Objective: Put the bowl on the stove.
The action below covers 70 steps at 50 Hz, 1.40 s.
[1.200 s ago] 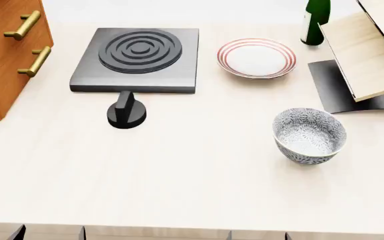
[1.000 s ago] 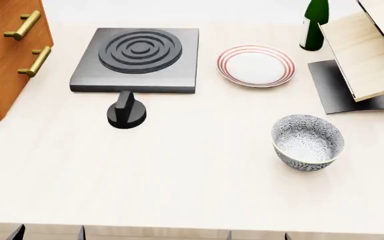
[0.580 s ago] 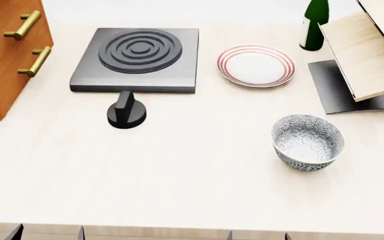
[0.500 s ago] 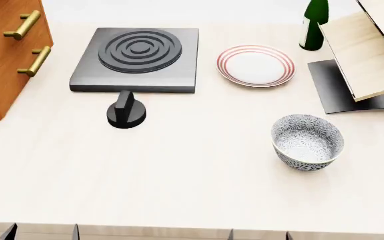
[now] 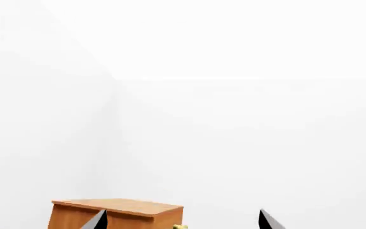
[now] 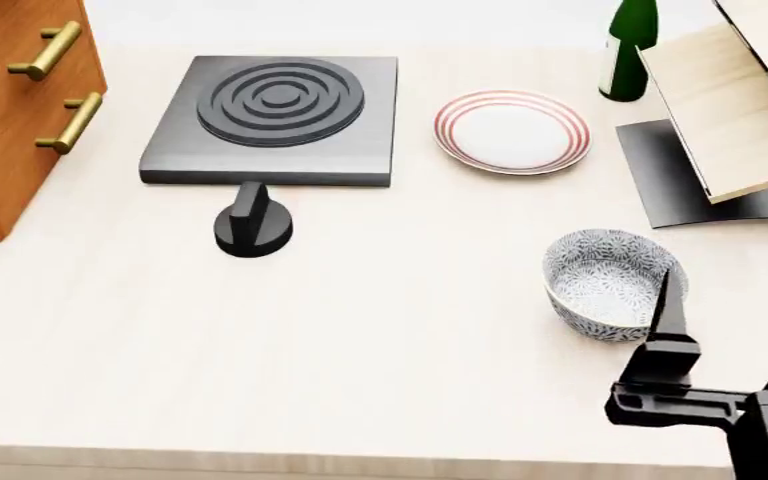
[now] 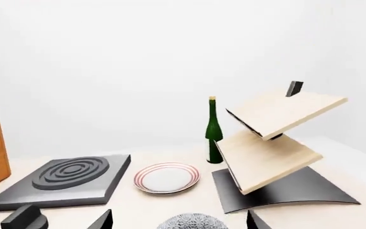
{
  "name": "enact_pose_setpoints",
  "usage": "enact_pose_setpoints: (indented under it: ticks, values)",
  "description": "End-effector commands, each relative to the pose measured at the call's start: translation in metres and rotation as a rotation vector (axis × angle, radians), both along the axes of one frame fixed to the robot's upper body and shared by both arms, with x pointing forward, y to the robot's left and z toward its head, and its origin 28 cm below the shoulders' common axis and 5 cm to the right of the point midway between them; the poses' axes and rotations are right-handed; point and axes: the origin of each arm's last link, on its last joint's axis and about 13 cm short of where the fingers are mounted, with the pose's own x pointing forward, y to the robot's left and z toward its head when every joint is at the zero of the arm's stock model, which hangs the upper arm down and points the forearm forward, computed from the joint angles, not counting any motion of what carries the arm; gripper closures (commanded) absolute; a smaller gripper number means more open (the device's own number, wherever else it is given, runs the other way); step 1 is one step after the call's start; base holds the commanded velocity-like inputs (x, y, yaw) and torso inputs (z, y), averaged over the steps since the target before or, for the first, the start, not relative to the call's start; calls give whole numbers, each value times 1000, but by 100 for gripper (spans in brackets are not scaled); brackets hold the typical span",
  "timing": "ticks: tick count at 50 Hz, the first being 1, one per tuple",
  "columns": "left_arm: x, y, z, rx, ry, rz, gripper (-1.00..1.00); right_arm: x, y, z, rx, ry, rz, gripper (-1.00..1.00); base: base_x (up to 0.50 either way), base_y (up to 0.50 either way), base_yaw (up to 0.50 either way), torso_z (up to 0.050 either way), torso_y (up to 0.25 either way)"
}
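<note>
Your bowl sits upright on the table with nothing in it that you can see. Taking the stove as your landmark, the bowl is well apart from it, off to its right and nearer the robot. The plate lies flat just to the stove's right, bare on top, and the knob stands close against the stove's near edge. The stove carries nothing on its burner.

Your right gripper has its jaws spread wide and holds nothing. It is up in the air at the near right, short of the bowl, far from the stove; its fingers point forward, and one only overlaps the bowl in the head view. From the right wrist camera the bowl's top shows between the two finger tips.

Your left gripper shows only two dark finger tips, set wide apart and empty, aimed at a white wall above the wooden drawer chest.

You count one bowl, one plate, one stove, one knob, one green bottle, one slanted wooden shelf rack and one drawer chest.
</note>
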Motion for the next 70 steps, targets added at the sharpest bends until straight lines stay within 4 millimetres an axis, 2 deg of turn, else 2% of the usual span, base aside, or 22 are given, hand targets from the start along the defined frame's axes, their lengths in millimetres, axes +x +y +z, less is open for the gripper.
enact_pose_setpoints:
  ticks: [1,5,10,20,31,65,70]
  values:
    - [-55,11,78,95,-389,-76,-100,-41,-62,54,-37,-110,-78,-100,0,0,0,0,0]
    - [-66,17,93,136,-437,-60,-100,-66,-83,64,-54,-129,-146,-100,0,0,0,0,0]
    - [-77,22,102,134,-491,-41,-100,-88,-94,70,-43,-142,-148,-100,0,0,0,0,0]
    - [-88,26,111,124,-550,-25,-100,-105,-103,75,4,-200,-163,-100,0,0,0,0,0]
    - [-87,25,110,121,-549,-31,-100,-106,-105,71,14,-209,-162,-100,0,48,0,0,0]
    - [-85,24,110,121,-533,-33,-100,-95,-98,56,-35,-135,-119,-100,0,497,0,0,0]
    - [-85,24,110,120,-532,-37,-100,-93,-97,53,-39,-110,-127,-100,0,0,0,0,0]
